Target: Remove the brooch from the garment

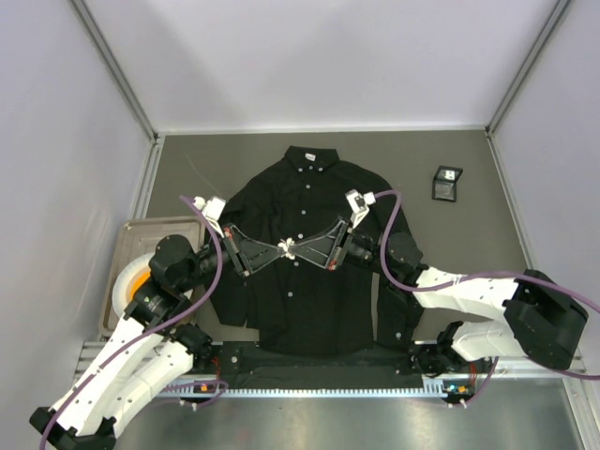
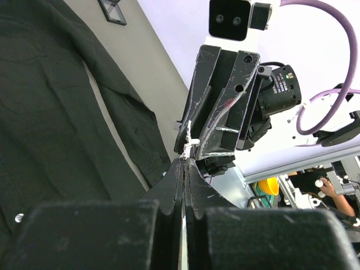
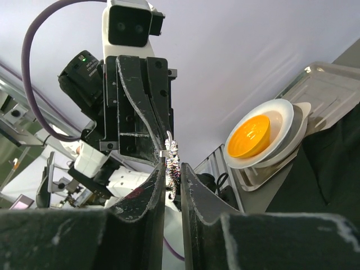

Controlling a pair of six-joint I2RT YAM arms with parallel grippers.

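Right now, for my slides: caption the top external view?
Left claw and right claw pinch tiny white jagged brooch over black collared shirt.

Saw the garment [image 1: 309,309] spread at centre, left gripper [image 1: 280,250] and right gripper [image 1: 299,251] meeting above it at the brooch [image 1: 290,247]; box [image 1: 446,183] behind right, tray [image 1: 142,232] left.

**What your table is carrying**

You are looking at a grey-brown table [image 1: 234,159] that is sitting between pale walls. The garment [image 1: 309,300] is lying spread out in the middle of it, front up. Its collar is pointing to the far wall, its hem is reaching toward the near edge, and its sleeves are running down along its sides. A small black box [image 1: 447,183] is resting on bare table at the far right, well apart from the garment. A metal tray [image 1: 155,230] is sitting at the left edge, just beside the garment's sleeve.
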